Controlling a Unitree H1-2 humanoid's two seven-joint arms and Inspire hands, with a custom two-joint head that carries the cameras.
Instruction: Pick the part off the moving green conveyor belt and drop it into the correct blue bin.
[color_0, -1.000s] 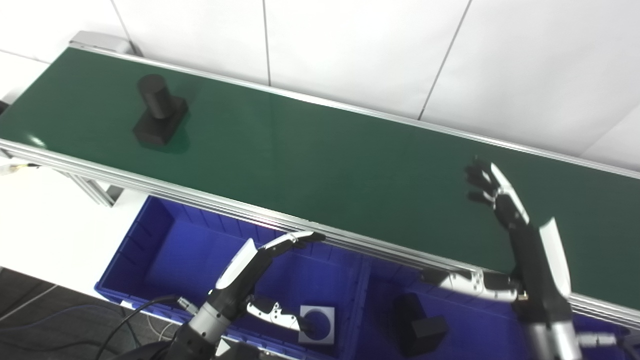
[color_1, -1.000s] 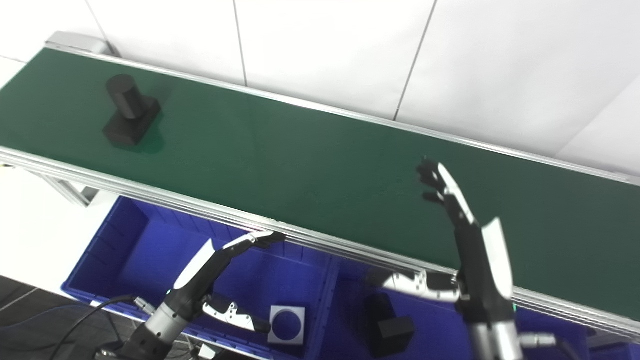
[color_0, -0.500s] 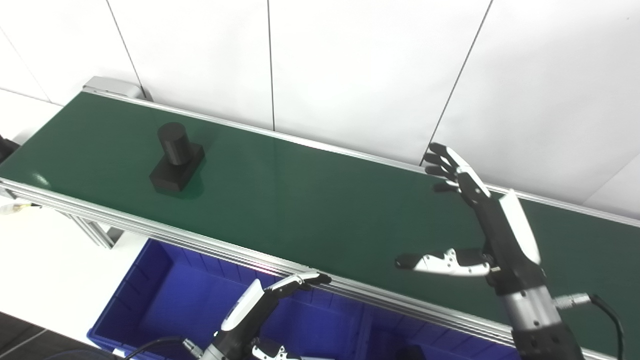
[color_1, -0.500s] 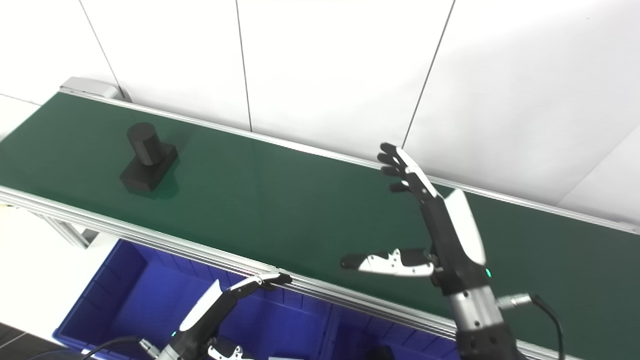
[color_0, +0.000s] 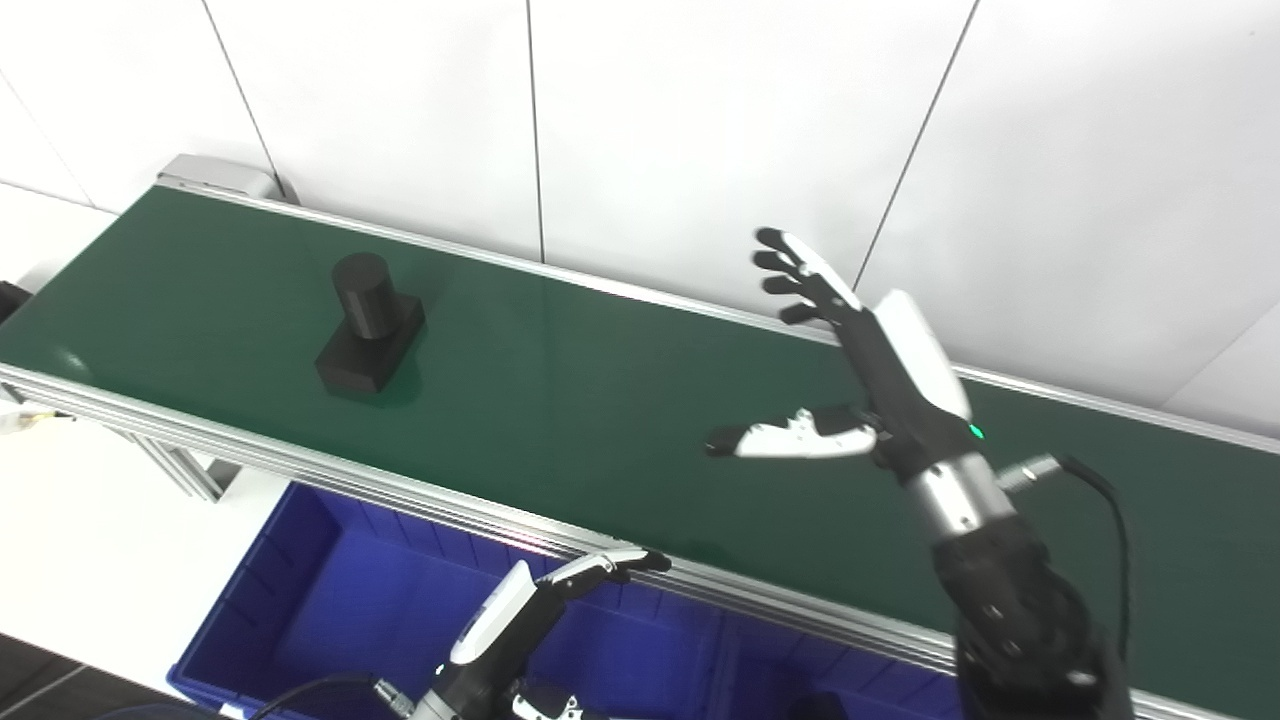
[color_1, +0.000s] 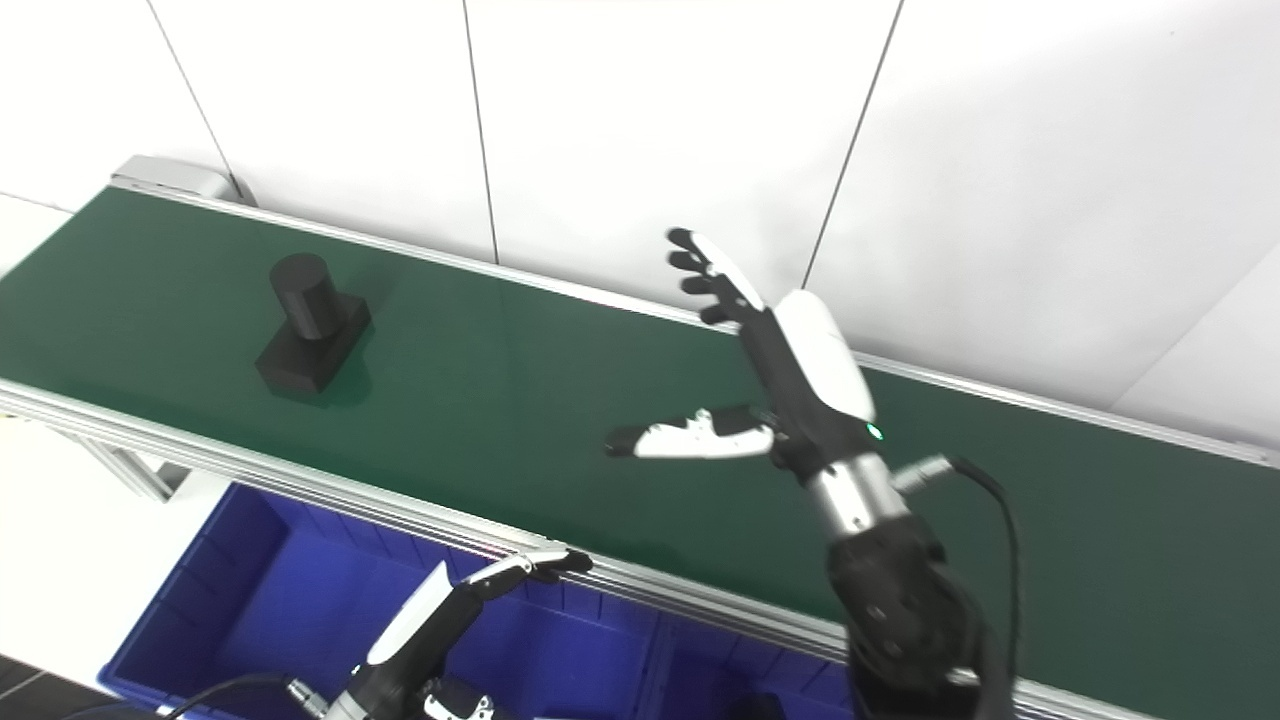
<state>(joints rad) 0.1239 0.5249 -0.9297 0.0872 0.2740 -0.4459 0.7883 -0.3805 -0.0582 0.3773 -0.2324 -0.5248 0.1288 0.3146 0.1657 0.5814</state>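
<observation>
A black part (color_0: 368, 324), a cylinder standing on a flat block, rides on the green conveyor belt (color_0: 600, 390) at its left end. My right hand (color_0: 858, 372) is open and empty, raised above the middle of the belt, well to the right of the part, fingers spread and thumb pointing left. My left hand (color_0: 535, 611) is open and empty, low over the left blue bin (color_0: 330, 610) just in front of the belt's near rail. The bins' contents are out of view.
An aluminium rail (color_0: 300, 460) runs along the belt's near edge, with a support leg (color_0: 185, 470) at the left. A white panelled wall (color_0: 700, 130) stands right behind the belt. A second blue bin (color_0: 800, 670) lies to the right of the first.
The camera has tilted upward. My right hand rose and moved left over the belt, staying open. The black part travelled a little to the right along the belt. My left hand barely moved.
</observation>
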